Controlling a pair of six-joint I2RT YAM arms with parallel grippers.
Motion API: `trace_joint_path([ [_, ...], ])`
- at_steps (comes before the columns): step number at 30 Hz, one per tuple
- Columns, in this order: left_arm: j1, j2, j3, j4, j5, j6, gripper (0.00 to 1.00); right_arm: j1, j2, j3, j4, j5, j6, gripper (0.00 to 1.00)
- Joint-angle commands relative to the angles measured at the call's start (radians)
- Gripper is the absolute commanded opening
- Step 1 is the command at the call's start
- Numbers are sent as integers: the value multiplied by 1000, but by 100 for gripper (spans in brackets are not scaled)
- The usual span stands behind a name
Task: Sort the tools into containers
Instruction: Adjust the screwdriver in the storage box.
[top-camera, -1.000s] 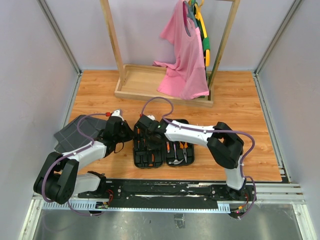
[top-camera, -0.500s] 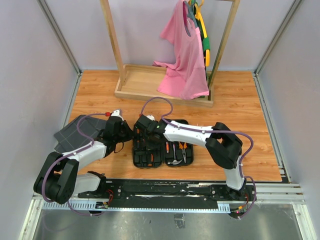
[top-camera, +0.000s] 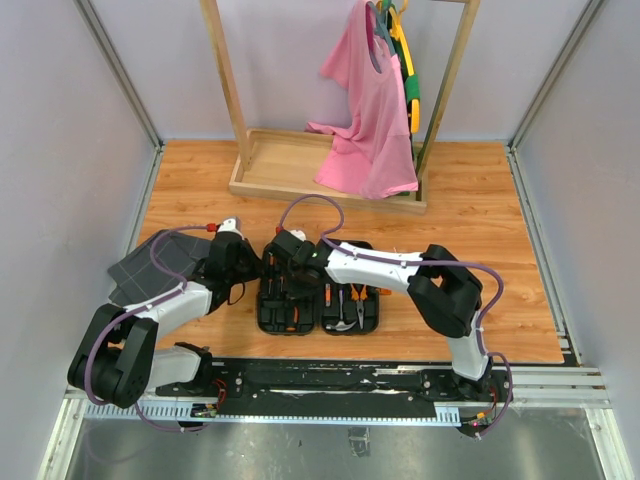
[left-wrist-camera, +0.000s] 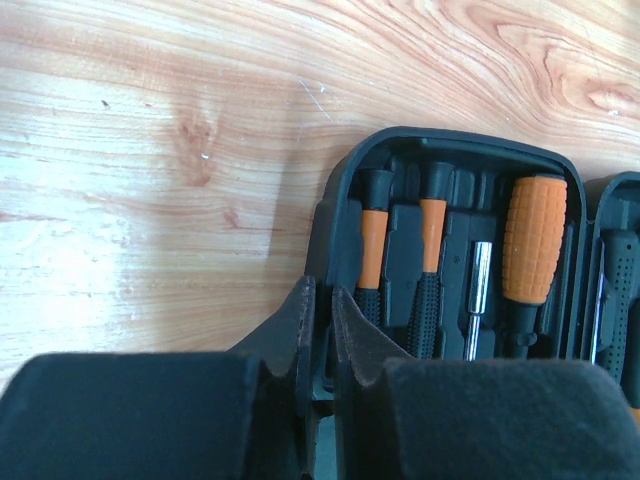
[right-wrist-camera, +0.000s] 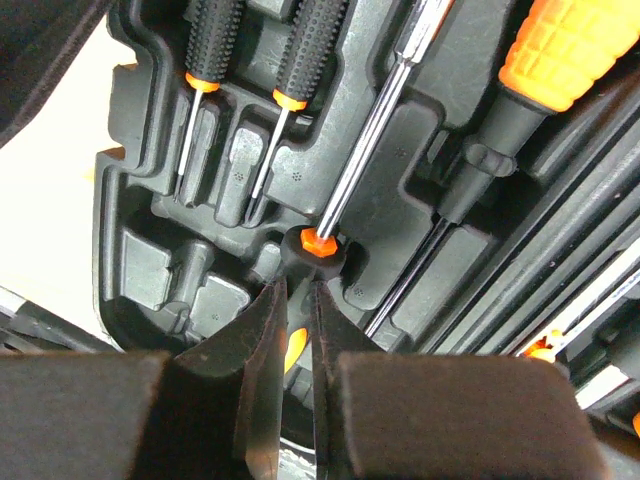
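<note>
Both left gripper (left-wrist-camera: 322, 296) and right gripper (right-wrist-camera: 297, 292) sit shut at tool case (left-wrist-camera: 452, 140) on wooden tabletop (top-camera: 470, 205).

The black tool case (left-wrist-camera: 333, 200) is laid open on the wood floor, with screwdrivers (left-wrist-camera: 533, 238) and pliers (top-camera: 357, 298) seated in moulded slots.

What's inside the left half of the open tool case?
Black plastic hinged tool case: two slim orange-and-black screwdrivers, a steel shaft, a fat ribbed orange handle. The left hand covers their near ends.
</note>
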Motion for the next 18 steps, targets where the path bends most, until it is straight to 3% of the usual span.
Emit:
trace_joint_path([
  [1,-5,13,-2,-2,46,3,9,45,453,-197,-60,-29,-3,1],
  [8,-5,10,-3,-2,49,5,2,43,470,-232,-67,0,1,1],
  [18,-5,-30,-25,-7,90,-1,0,-45,245,-351,-49,51,-13,1],
])
